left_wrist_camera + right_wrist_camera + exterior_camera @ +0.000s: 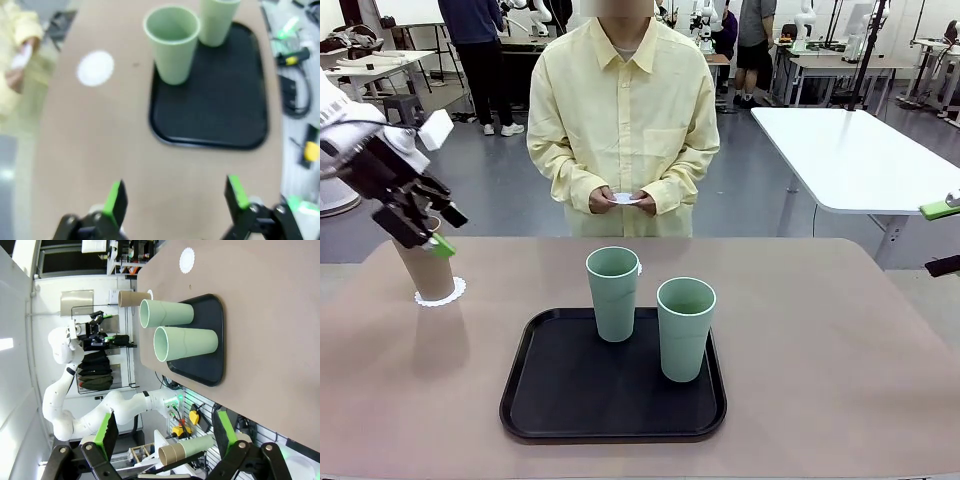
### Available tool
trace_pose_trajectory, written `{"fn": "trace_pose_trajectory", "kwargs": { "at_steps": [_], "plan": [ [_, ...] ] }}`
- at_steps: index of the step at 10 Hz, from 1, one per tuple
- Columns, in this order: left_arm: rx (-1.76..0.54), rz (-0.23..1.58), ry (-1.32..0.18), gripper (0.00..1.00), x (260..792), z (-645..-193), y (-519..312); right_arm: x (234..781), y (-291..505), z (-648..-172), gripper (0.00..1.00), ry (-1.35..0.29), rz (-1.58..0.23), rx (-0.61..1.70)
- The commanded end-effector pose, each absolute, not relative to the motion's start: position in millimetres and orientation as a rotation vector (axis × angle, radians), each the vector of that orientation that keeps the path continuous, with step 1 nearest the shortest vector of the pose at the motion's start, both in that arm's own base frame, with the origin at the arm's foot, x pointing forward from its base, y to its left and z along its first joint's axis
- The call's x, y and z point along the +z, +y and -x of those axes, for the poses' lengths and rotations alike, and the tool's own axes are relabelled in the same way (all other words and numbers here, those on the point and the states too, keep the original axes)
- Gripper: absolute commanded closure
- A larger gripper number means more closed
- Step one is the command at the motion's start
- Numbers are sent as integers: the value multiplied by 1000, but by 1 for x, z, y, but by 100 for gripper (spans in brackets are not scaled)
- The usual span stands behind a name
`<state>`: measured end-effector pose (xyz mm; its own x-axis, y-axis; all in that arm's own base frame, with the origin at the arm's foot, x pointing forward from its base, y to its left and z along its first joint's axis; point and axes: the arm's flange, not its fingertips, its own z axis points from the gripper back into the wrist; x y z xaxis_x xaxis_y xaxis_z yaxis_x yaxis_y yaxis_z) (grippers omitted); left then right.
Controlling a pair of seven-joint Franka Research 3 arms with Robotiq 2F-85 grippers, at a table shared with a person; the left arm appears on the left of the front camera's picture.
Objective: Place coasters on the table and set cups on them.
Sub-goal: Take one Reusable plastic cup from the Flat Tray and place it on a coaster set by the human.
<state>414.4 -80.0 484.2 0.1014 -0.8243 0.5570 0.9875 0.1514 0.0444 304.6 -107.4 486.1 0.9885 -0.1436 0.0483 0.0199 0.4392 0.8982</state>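
Left claw (175, 190) and right claw (166, 424) spread, empty. One brown cup (425, 268) on a coaster (442, 293); two green cups (613, 295) (686, 330) on one tray (570, 390); second coaster (96, 67) bare on the surface (820, 350); third coaster (625, 198) in the person's hands (603, 201).

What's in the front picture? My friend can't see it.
A brown cup stands on a white coaster at the left of the table, the open left gripper by its rim. Two green cups wait on a black tray; a person holds another coaster.

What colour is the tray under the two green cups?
The tray is black, clearest in the front view.
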Motion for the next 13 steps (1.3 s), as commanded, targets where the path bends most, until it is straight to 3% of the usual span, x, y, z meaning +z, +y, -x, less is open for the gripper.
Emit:
{"fn": "trace_pose_trajectory", "kwargs": {
  "at_steps": [1, 3, 4, 9, 11, 13],
  "plan": [
    [-1421, 420, -587, 0, 447, -422, -91, 487, -106, -308, 0, -148, -1149, -89],
    [-1380, 580, -492, 0, 436, -423, -89, 487, -106, -308, 0, -148, -1149, -89],
    [-1395, 409, -542, 0, 449, -418, -92, 487, -106, -308, 0, -148, -1149, -89],
    [-1389, 439, -545, 0, 447, -419, -92, 487, -106, -308, 0, -148, -1149, -89],
    [-1376, 666, -735, 0, 410, -432, -138, 487, -106, -308, 0, -148, -1149, -89],
    [-1393, 686, -831, 0, 388, -439, -181, 487, -106, -308, 0, -148, -1149, -89]
  ]
}}
